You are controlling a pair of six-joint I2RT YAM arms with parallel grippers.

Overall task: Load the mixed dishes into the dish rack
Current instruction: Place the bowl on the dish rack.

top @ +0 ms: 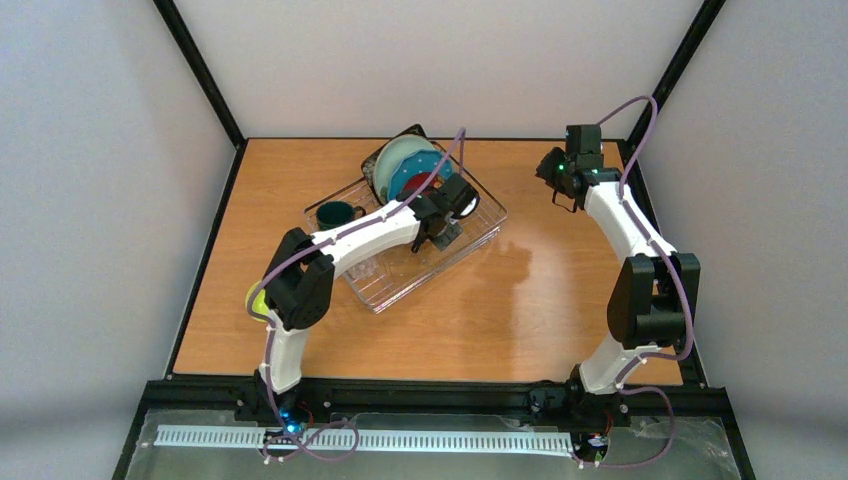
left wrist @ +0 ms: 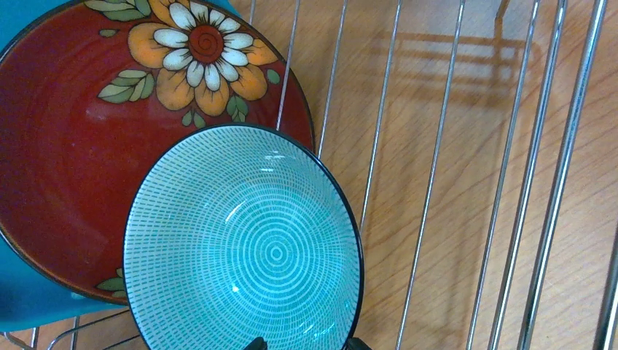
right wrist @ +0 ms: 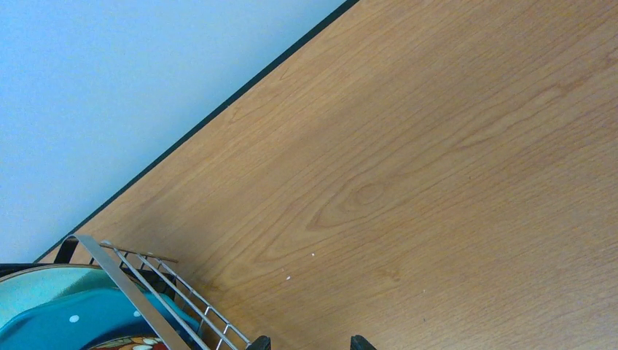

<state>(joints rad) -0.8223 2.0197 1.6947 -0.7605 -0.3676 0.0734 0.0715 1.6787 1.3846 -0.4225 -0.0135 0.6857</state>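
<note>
Shows one mint bowl (left wrist: 248,248) overlapping one small red floral plate (left wrist: 65,146) in one dish rack (left wrist: 437,146), with left gripper (left wrist: 306,344) and right gripper (right wrist: 307,343) both spread open.

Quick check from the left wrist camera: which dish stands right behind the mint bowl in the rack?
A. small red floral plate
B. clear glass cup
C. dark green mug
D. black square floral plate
A: in the left wrist view the mint bowl overlaps the small red floral plate, whose daisy pattern shows above the bowl's rim, with the dish rack wires running beside them.
</note>
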